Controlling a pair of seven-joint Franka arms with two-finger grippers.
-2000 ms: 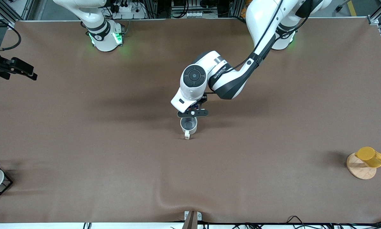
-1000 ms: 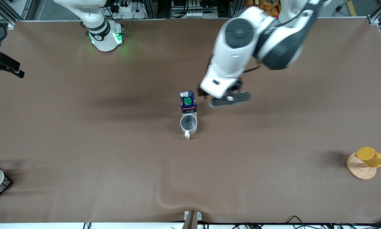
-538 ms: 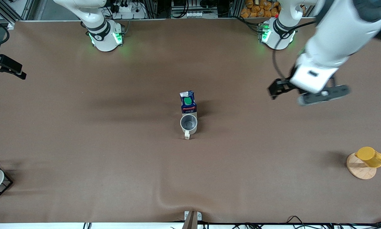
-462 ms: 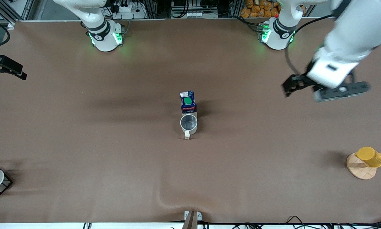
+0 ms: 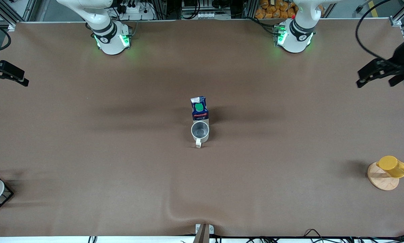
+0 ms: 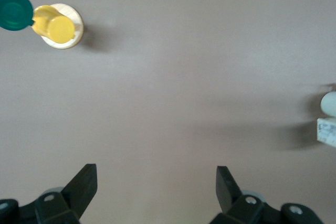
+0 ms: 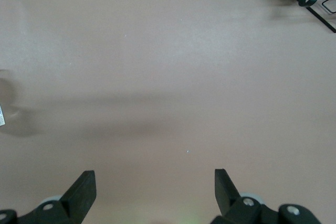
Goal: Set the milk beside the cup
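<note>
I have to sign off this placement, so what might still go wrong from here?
1. The milk stands right against the cup; a nudge to the cup would likely tip the carton.
2. The brown cloth shows a wrinkle near the front edge; tugging it might shift both.

Both tools, left and right, are open over the table's ends.

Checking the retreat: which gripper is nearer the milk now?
Left, slightly. The left gripper is over the left arm's end of the table; the right gripper over the right arm's end. The milk stands mid-table.
</note>
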